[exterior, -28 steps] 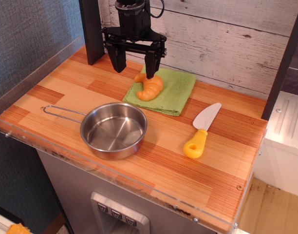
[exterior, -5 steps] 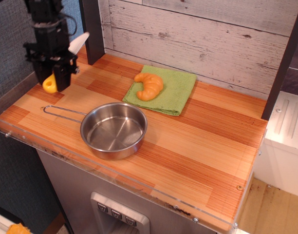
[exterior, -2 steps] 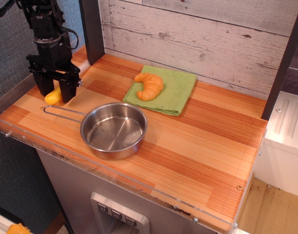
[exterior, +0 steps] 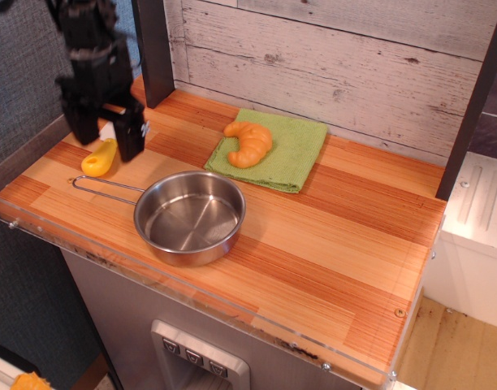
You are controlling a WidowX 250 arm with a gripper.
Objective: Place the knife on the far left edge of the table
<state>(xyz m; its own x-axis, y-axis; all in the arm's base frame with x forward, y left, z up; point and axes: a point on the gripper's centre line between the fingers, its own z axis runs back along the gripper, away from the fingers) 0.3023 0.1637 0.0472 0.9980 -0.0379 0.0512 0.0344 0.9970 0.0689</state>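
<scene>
The knife (exterior: pixel 100 157) lies flat on the table (exterior: pixel 330 244) near its far left edge. Its yellow handle shows; the pale blade is mostly hidden behind my gripper. My gripper (exterior: pixel 107 138) hangs just above the knife with its two black fingers spread apart and nothing between them. It no longer touches the knife.
A steel pan (exterior: pixel 190 217) with a long wire handle (exterior: pixel 102 186) sits just in front of the knife. An orange croissant (exterior: pixel 249 142) lies on a green cloth (exterior: pixel 285 150) at the back. A dark post (exterior: pixel 153 49) stands behind my gripper. A clear acrylic rim (exterior: pixel 37 150) borders the front edge.
My gripper carried the knife from the right side to the far left, lowered it, opened and let go. It has now lifted slightly, leaving the knife on the table.
</scene>
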